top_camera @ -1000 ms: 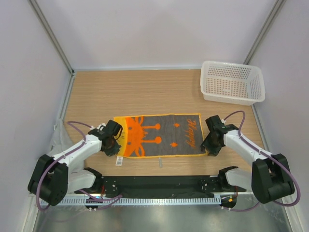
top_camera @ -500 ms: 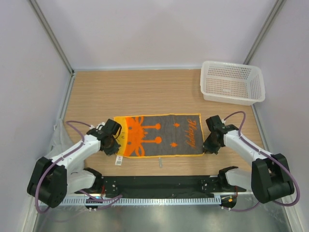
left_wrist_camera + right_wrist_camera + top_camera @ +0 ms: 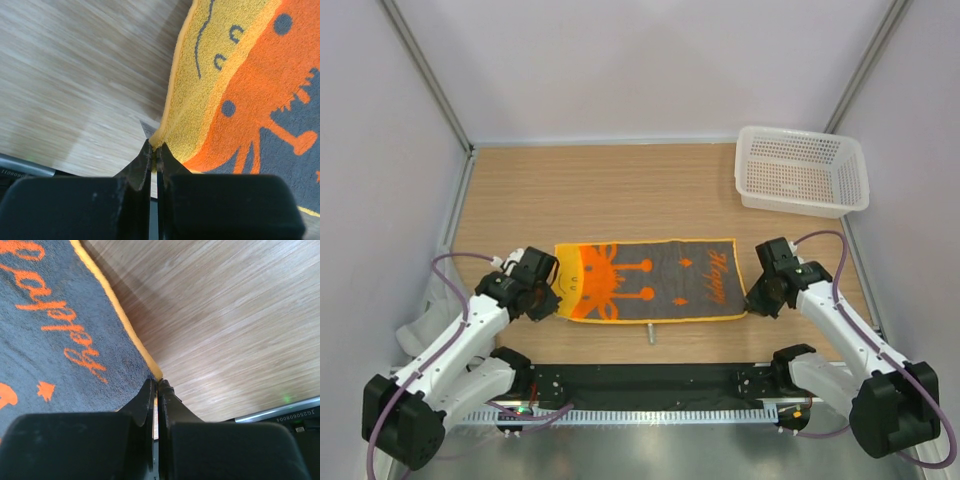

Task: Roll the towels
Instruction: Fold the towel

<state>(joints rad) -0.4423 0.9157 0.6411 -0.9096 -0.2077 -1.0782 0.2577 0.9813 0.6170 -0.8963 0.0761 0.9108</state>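
Towel (image 3: pixel 650 283) flat, long axis left-right between arms; left gripper (image 3: pixel 156 147) clamps near-left corner, right gripper (image 3: pixel 156 382) clamps near-right corner.

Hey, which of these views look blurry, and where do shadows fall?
Top view: sharp, evenly lit, shadows faint. Left wrist view: towel pile crisp, wooden table smeared, left hand a dark silhouette. Right wrist view: wood streaked too, a shadow band beside the towel's edge.

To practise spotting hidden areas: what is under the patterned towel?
The towel lies on the wooden table; a white tag peeks from under one corner. Anything else beneath is covered.
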